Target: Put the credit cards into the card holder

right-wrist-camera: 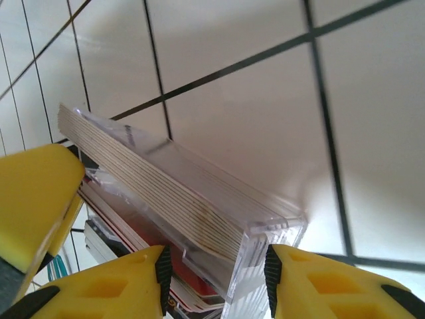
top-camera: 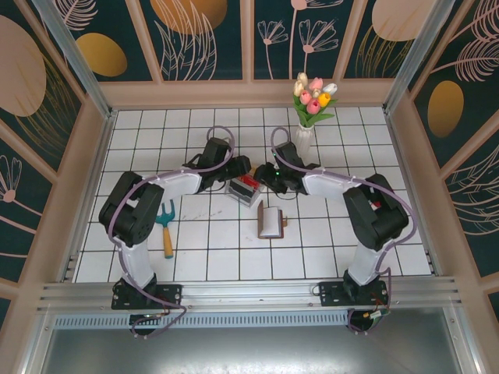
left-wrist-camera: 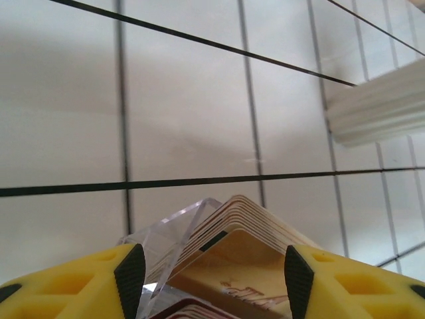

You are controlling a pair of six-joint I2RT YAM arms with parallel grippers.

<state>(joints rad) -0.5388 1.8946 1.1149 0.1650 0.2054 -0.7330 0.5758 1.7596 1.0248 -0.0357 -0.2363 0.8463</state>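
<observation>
Thin red and pale plastic credit cards point(left-wrist-camera: 247, 226) stand stacked in a clear rectangular plastic box point(right-wrist-camera: 219, 193). The small brown leather card holder point(top-camera: 270, 222) lies near that box, toward the arm bases. The left gripper point(left-wrist-camera: 212, 274) and right gripper point(right-wrist-camera: 214, 271) straddle the box with jaws parted; I cannot tell whether they clamp it.

The box point(right-wrist-camera: 273, 232) is clear, glossy plastic, its credit cards point(right-wrist-camera: 133, 166) smooth and thin-edged. The white table tiles point(right-wrist-camera: 232, 66) look satin-smooth.

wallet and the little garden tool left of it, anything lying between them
Nothing. In the top view, the stretch between the wallet and the garden tool is bare white tile.
</observation>
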